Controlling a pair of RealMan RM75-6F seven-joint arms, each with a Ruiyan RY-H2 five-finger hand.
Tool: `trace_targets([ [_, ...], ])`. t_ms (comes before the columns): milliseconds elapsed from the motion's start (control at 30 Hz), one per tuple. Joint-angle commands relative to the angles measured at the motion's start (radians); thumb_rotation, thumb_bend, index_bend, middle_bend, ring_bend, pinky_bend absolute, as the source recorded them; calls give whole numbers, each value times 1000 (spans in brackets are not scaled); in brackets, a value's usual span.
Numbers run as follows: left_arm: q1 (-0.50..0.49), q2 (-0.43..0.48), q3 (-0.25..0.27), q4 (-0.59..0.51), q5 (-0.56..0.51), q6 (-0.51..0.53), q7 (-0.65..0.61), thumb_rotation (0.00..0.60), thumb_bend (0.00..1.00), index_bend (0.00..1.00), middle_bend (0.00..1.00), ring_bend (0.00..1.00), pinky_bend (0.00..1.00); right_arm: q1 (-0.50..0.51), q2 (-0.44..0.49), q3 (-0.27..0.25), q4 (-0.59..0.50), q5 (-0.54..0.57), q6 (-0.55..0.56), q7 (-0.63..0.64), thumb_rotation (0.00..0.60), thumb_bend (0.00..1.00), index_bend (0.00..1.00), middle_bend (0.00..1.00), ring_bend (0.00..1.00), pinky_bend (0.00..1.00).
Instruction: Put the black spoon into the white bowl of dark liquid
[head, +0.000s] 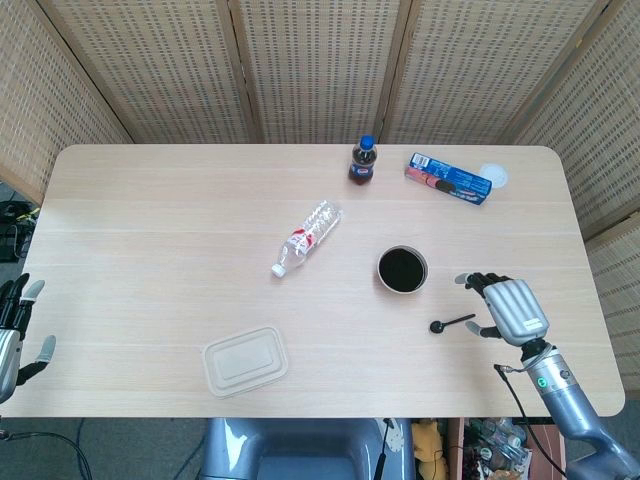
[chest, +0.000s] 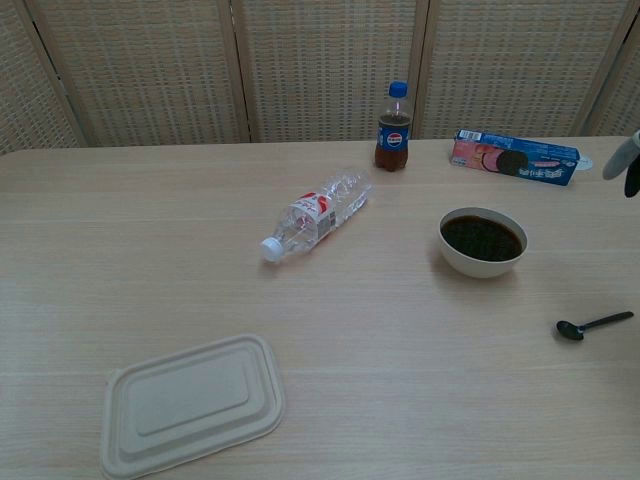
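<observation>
One black spoon (head: 451, 322) lies flat just left of the right robot hand (head: 507, 309), whose spread fingers hold nothing.

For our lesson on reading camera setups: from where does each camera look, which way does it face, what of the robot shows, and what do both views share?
Head view: high above the near edge, looking down on the table; right hand by the black spoon, left hand at the frame's left edge.
Chest view: low, facing across the table to the wicker screen; only right fingertips.
Shared: spoon, white bowl, both bottles, cookie box, lid.
</observation>
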Motion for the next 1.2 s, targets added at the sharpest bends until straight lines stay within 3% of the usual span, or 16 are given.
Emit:
trace_targets([
  [33, -1, -1, 0, 2, -1, -1, -1, 600, 411, 0, 0, 0, 0, 11, -9, -8, 17, 5, -15, -2, 600, 315, 364, 531, 514, 658],
  [567, -9, -7, 1, 17, -9, -17, -7, 600, 411, 0, 0, 0, 0, 49, -27, -45, 79, 32, -104, 18, 600, 335, 389, 694, 734, 813],
  [900, -14, -11, 2, 25, -16, -27, -8, 600, 411, 0, 0, 0, 0, 102, -11, -78, 76, 25, -215, 52, 600, 773, 389, 891, 945, 976],
  [1033, -14, -13, 2, 30, -21, -29, -11, 600, 410, 0, 0, 0, 0, 138, 3, -92, 58, 24, -287, 61, 600, 886, 388, 920, 969, 995],
  [1200, -10, -14, 4, 38, -28, -30, -18, 600, 411, 0, 0, 0, 0, 177, -3, -100, 43, 25, -348, 54, 600, 928, 377, 929, 974, 997],
])
